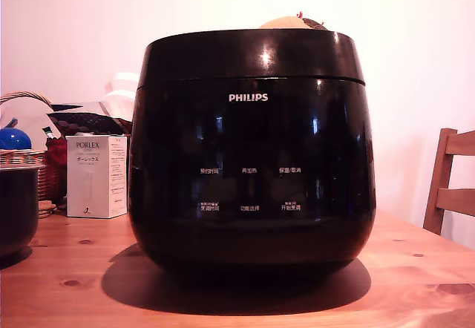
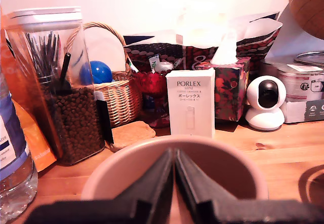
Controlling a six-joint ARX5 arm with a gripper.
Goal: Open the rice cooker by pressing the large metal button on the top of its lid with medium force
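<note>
**Gripper closed over a round bowl**

Right below the gripper [image 2: 174,155], a round pinkish bowl [image 2: 126,160] is sitting on the wooden table [image 2: 283,148]. The black fingers [image 2: 157,183] are pressing together, holding nothing. Just past the bowl, a white PORLEX box [image 2: 191,102] is standing. Farther back, a wicker basket [image 2: 119,95] and a white camera [image 2: 267,102] are waiting. Seen from outside, the rice cooker [image 1: 251,172] is sitting mid-table, its lid [image 1: 251,55] lying shut.

Top of glossy black rounded rice cooker [image 1: 251,150] lid [image 1: 252,53] out of sight; metal button unseen. Small white front labels illegible. Dark pot [image 1: 16,209] and wooden chair [image 1: 450,187] cut by exterior view's edges.
</note>
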